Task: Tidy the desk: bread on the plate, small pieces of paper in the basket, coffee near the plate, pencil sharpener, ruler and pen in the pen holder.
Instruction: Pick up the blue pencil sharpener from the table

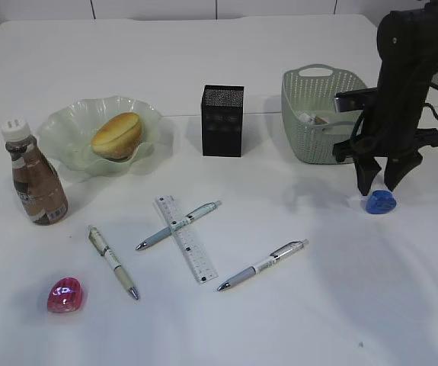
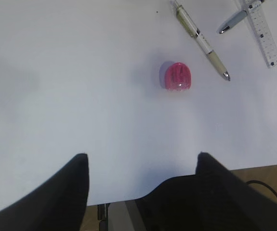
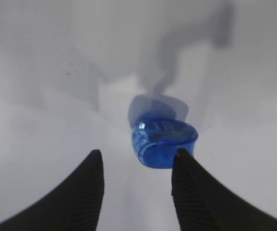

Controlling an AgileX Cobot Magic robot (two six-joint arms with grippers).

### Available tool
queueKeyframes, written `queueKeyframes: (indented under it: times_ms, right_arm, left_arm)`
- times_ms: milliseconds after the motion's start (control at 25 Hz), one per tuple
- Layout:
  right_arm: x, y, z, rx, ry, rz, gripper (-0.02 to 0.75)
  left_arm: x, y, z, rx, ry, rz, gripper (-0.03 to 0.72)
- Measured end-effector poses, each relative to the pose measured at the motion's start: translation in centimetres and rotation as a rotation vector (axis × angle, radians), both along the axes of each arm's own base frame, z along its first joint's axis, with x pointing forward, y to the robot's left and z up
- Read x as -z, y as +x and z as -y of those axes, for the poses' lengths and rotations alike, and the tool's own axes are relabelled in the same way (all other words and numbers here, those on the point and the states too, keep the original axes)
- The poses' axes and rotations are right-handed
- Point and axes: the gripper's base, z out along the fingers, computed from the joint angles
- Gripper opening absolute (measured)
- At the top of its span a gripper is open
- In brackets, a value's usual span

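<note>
Right claw (image 1: 382, 185) spread open, poised just above the blue sharpener (image 1: 381, 202) on the desk (image 1: 295, 320), gripping nothing; left claw (image 2: 143, 166) also open and empty, over bare tabletop near the pink sharpener (image 2: 178, 76); bread (image 1: 116, 135) in the plate (image 1: 59, 126); coffee (image 1: 36, 179) just beside it; ruler (image 1: 186, 238) flat among three pens; holder (image 1: 222, 120) upright left of the basket (image 1: 310, 122).

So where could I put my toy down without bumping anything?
The front right of the desk, past the right-hand pen, is bare. So is the far strip behind the plate and pen holder. The middle is crowded with pens and the ruler.
</note>
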Motion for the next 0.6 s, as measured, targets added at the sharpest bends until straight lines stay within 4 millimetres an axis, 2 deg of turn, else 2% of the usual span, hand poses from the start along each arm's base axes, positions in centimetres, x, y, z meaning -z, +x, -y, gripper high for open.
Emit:
queueKeyframes:
  times_ms: [240,360,440,600]
  right_arm:
    - [0.1,0.0,0.7,0.041,-0.019,-0.001,0.384]
    - [0.1,0.0,0.7,0.048,-0.019,0.000,0.420]
    - [0.1,0.0,1.1,0.063,-0.019,0.000,0.484]
    - [0.1,0.0,1.7,0.083,-0.019,0.000,0.504]
  left_arm:
    - [0.0,0.0,0.0,0.000,0.000,0.000,0.489]
    - [0.0,0.0,0.0,0.000,0.002,0.000,0.489]
    - [0.0,0.0,0.0,0.000,0.002,0.000,0.489]
    - [0.0,0.0,0.0,0.000,0.002,0.000,0.489]
